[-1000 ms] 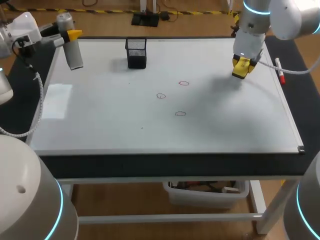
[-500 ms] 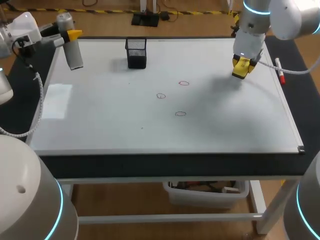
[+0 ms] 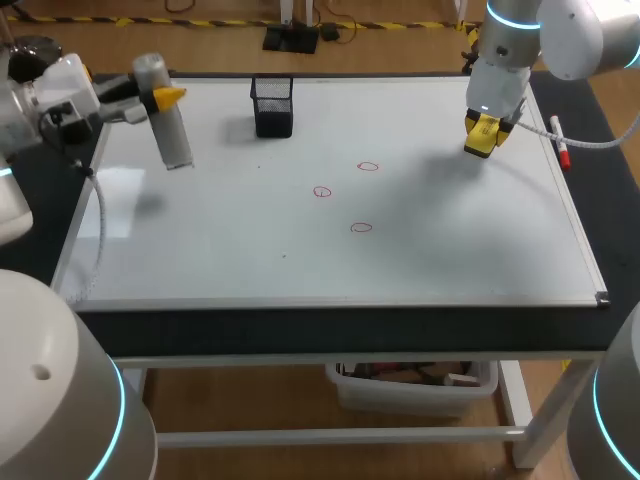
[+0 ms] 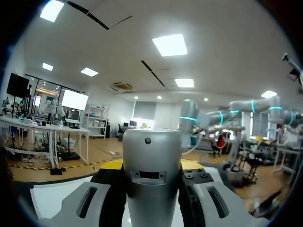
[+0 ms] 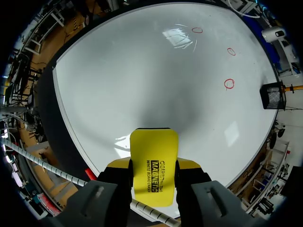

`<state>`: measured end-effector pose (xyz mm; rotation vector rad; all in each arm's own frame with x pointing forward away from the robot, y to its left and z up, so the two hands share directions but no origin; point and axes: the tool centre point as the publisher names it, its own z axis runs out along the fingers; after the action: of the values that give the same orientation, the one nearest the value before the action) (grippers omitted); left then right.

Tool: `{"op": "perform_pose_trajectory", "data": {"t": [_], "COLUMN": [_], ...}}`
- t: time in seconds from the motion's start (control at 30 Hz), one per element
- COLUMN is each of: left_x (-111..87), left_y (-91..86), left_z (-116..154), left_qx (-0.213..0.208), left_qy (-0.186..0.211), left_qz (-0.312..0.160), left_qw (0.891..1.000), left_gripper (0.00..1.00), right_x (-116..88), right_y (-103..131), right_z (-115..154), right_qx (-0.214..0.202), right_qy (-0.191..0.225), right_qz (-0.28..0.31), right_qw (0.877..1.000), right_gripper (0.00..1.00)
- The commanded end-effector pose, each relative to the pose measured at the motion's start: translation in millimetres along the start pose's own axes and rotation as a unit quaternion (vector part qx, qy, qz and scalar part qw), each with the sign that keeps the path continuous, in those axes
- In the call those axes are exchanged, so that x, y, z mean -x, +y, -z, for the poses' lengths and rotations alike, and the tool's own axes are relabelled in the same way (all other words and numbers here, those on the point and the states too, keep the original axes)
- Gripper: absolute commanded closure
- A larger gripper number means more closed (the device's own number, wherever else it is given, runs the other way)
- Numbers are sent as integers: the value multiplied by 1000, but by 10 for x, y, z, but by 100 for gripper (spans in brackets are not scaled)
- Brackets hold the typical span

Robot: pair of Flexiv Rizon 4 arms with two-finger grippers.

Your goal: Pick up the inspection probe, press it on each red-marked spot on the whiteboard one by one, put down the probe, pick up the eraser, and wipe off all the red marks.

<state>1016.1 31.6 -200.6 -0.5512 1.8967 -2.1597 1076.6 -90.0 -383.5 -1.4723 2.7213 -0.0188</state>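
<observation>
The left jaws grasp the probe [image 3: 172, 128], roughly upright, over the far left part of the board [image 3: 240, 250]. The right jaws are clenched on the eraser [image 3: 483, 135] over the far right part. Three red marks [image 3: 361, 228] lie mid-board, and a black cup [image 3: 272, 106] stands near the far edge.

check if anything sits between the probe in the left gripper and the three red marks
Nothing visible does. The probe hangs in the left gripper over the whiteboard's left rear part, and the board between it and the red marks is bare. The black mesh holder stands farther back, off that path.
</observation>
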Motion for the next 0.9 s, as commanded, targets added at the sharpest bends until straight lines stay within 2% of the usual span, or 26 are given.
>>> {"op": "perform_pose_trajectory", "data": {"t": [0.03,0.17,0.43,0.5,0.7,0.9], "left_x": [-193,-390,-720,-755,-866,-919], "left_y": [50,139,268,301,384,444], "left_z": [-83,-236,-619,-709,-981,-1243], "left_qx": [6,19,24,25,26,17], "left_qy": [2,24,101,118,162,186], "left_qz": [7,17,8,18,10,9], "left_qw": [1000,999,995,993,986,982], "left_gripper": [100,100,100,100,100,100], "right_x": [-4,-4,-4,-4,-4,-4], "right_y": [-7,-7,-7,-7,-7,-7], "right_z": [14,14,14,14,14,14], "right_qx": [-1,-1,-1,-1,-1,-1], "right_qy": [2,2,2,2,2,2], "right_qz": [1,1,1,1,1,1], "right_qw": [1000,1000,1000,1000,1000,1000], "right_gripper": [100,100,100,100,100,100]}}
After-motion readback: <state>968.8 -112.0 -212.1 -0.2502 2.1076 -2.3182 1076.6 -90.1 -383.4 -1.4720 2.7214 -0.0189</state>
